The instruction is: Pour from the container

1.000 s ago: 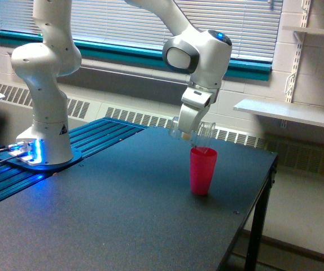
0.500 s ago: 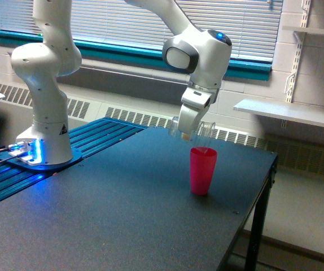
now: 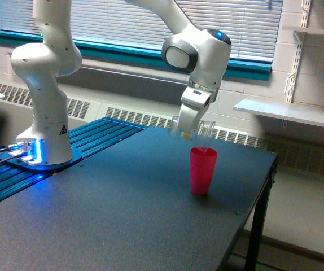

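White arm reaches over the black table [image 3: 122,214]. Gripper [image 3: 185,131] pinches a clear cup [image 3: 203,130], tipped on its side, mouth toward the exterior view's right. It hangs just above a red cup [image 3: 202,170] standing upright near the table's far right edge.

No words, brands or numbers can be read anywhere; the only sign is a small black triangular warning mark [image 3: 62,129] on the white robot base [image 3: 46,121], far off from the claw toward the exterior view's left, and its symbol is too small to make out.
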`<state>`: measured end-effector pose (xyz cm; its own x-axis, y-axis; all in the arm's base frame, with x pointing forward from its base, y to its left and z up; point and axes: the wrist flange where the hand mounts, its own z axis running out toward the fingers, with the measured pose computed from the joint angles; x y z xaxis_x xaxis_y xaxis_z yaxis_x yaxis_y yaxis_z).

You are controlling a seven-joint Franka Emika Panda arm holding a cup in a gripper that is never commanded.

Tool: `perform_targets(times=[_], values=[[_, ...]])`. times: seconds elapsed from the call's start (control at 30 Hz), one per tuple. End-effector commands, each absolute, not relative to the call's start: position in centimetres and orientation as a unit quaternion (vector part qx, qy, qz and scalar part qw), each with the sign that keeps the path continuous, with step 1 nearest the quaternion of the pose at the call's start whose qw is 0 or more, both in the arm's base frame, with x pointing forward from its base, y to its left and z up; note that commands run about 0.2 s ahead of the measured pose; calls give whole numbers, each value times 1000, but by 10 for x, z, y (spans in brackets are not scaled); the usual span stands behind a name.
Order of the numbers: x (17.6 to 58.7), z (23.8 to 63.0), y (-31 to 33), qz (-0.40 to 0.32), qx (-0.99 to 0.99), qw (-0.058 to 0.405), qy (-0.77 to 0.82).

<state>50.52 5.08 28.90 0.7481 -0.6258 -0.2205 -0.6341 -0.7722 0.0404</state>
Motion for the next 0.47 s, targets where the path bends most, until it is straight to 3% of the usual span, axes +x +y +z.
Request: perform_targets(times=[0.03,0.47], values=[[503,297,53,102,-938,28,330],[495,304,52,87,-940,40,328]])
